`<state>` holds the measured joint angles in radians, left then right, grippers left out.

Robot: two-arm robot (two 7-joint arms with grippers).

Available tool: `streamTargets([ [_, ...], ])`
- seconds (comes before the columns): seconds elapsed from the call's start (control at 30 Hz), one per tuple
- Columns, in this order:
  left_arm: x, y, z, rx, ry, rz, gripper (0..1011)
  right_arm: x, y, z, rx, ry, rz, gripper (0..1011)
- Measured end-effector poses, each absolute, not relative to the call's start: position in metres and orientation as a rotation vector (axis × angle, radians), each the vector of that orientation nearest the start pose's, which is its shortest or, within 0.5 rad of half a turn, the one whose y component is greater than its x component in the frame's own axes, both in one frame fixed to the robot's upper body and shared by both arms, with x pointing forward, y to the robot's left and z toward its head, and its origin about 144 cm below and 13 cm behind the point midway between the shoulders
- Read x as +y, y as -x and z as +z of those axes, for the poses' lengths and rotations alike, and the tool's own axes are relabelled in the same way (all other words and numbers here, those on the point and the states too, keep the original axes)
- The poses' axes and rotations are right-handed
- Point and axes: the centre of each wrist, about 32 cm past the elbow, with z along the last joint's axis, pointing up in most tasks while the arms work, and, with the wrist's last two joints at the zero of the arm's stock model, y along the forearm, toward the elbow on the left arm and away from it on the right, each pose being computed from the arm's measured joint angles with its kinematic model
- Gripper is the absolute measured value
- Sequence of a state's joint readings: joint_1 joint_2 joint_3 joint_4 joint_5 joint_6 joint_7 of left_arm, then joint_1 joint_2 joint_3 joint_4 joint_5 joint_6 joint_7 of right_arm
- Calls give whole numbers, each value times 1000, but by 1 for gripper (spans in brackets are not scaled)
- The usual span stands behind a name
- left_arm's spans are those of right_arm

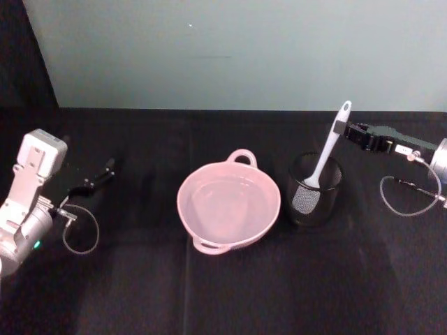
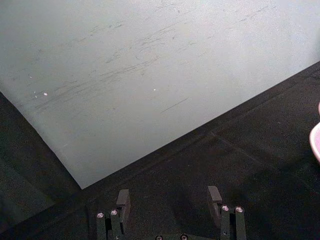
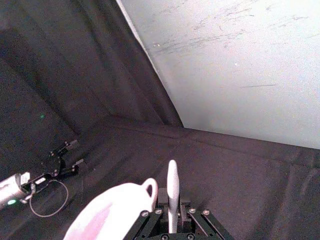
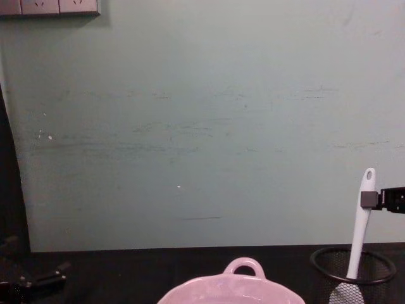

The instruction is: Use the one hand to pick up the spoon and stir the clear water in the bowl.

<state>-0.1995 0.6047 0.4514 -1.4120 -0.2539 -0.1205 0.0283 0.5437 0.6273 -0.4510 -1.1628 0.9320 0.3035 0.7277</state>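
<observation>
Gripping the spoon (image 1: 330,147) high on its handle, just under the holed end, with the right gripper (image 1: 341,130) pinched narrow on it, reaching in from the right edge of the head view. Standing tilted in the black wire-mesh cup (image 1: 316,189), blade down inside, handle top leaning toward the back wall (image 1: 237,49). Sitting just left of that cup, nearly touching it, the pink bowl (image 1: 229,203), with the clear water (image 1: 227,206) barely showing inside and one loop handle toward the wall, one toward the robot. Spreading all round, the black tablecloth (image 1: 223,293), bare in front of bowl and cup. Resting well off at the left, near the table's left edge, the left gripper (image 2: 170,200), fingers spread wide over bare cloth, far from the bowl.
</observation>
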Motion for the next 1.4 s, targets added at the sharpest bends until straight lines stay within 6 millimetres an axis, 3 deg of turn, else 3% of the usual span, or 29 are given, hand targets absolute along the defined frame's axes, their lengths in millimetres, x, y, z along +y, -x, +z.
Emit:
streamTargets([
  [0.13,310,-489,1140,-285,-304,1248,1011,-371,-578,1218,405,-8,-718,190],
  [0.17,310,-489,1140,-285,-304,1248,1011,-371,-578,1218,405,-8,-719,255],
  [0.37,310,-489,1140,-285,-304,1248,1011,-371,-578,1218,404,-8,-719,406],
  [0.43,310,-489,1140,-285,-304,1248,1011,-371,-578,1218,404,-7,-719,503],
  [0.9,310,-489,1140,-285,-304,1248,1011,-371,-577,1218,403,-7,-719,924],
  [1.03,310,-489,1140,-285,-304,1248,1011,-371,-577,1218,403,-7,-719,1002],
  [1.4,310,-489,1140,-285,-304,1248,1011,-368,-564,1220,278,49,-753,1002],
])
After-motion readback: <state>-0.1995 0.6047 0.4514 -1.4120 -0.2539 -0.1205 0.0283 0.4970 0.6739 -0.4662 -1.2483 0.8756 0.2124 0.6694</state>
